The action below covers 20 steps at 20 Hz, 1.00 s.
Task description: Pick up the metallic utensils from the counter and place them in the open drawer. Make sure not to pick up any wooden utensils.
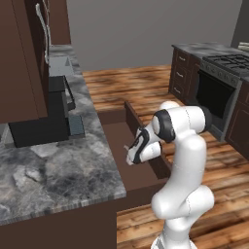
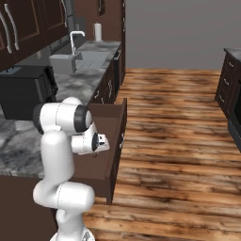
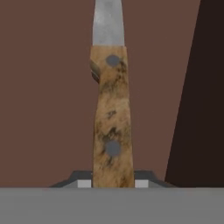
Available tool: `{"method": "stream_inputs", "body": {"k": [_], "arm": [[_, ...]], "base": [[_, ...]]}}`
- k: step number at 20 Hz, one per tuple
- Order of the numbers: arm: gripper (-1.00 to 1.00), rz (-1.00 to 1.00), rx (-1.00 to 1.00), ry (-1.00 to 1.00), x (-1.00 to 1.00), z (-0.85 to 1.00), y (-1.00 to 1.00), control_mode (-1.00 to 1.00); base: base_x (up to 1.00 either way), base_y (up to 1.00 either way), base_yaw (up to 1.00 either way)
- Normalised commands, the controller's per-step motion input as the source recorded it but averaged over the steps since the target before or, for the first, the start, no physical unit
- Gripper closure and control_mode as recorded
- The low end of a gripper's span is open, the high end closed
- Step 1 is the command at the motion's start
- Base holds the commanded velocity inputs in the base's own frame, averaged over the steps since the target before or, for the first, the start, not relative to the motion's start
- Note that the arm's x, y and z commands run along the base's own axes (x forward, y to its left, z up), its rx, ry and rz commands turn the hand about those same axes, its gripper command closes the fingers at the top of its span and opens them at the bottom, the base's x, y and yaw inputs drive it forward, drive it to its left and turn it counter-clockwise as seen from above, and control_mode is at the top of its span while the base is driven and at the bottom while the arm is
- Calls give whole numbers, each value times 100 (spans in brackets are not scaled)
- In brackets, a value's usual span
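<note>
The white arm folds forward and down, its two-finger gripper [image 1: 130, 156] over the wide dark brown open drawer [image 1: 116, 146] — fingers clamped on a wooden-handled, silver-bladed knife [image 3: 110, 113]. Beyond, the grey marbled counter [image 1: 53, 170].

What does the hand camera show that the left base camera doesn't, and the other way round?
Hand view: a close look at a knife with a speckled wooden handle, two grey rivets and a silver blade, its handle clamped between the gripper tips.

Left base view: the wider kitchen, with the marbled counter, a black appliance on it, a stove across the room and the white arm.

Both: the flat brown inside of the open drawer, with the gripper over it.
</note>
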Motion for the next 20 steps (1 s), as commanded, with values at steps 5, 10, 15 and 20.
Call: {"method": "stream_inputs", "body": {"k": [5, 10, 15, 20], "arm": [[100, 0, 6, 3, 0, -35, 6, -100], [100, 0, 4, 2, 3, -30, 9, -100], [100, 0, 0, 0, 1, -8, 4, -100], [-100, -1, 0, 2, 0, 0, 22, -100]], "base": [[0, 0, 0], [0, 0, 0], [0, 0, 0], [0, 0, 0]]}}
